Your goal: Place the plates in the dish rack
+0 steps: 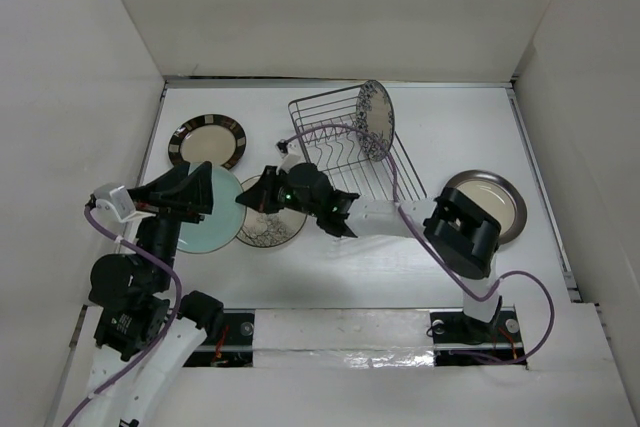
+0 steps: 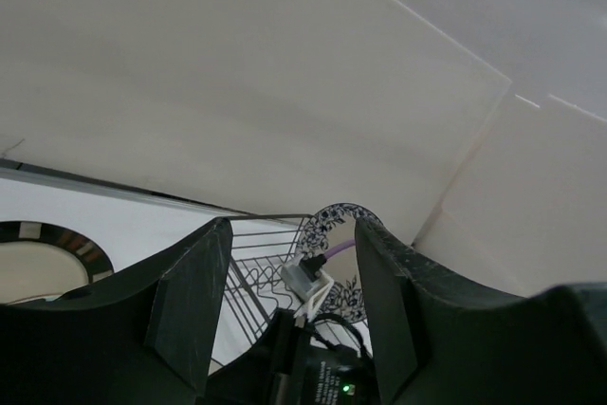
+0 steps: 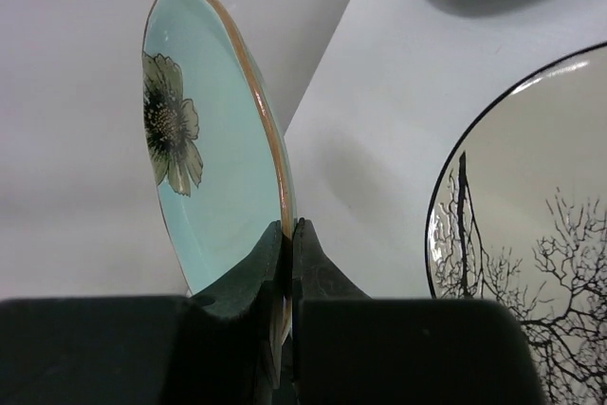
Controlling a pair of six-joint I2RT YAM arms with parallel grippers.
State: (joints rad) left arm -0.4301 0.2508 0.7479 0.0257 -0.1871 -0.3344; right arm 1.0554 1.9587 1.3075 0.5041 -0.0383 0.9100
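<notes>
One plate racked, four not yet loaded.
The dark wire dish rack (image 1: 330,137), upper centre, holds only the blue floral plate (image 1: 377,119), on edge. The right gripper (image 3: 287,234) pinches the rim of the pale teal flower plate (image 3: 209,158), centre left, tipped up. The left gripper (image 2: 289,234) gapes wide, empty. The striped-rim plate (image 1: 208,141), tree-drawing plate (image 1: 270,227) and grey-brown-rimmed plate (image 1: 505,202) lie flat.

The left arm (image 1: 125,297) rises from its base at the near left, folds at the elbow and carries its wrist forward and to the right. The left tool (image 2: 292,227) is angled upward, its two dark fingers standing wide apart. The right arm (image 1: 460,232) bends at a raised elbow on the right side and stretches its forearm leftward across the middle. The right tool (image 3: 287,227) has its fingers pressed together on the rim of the pale teal plate (image 3: 218,168).
</notes>
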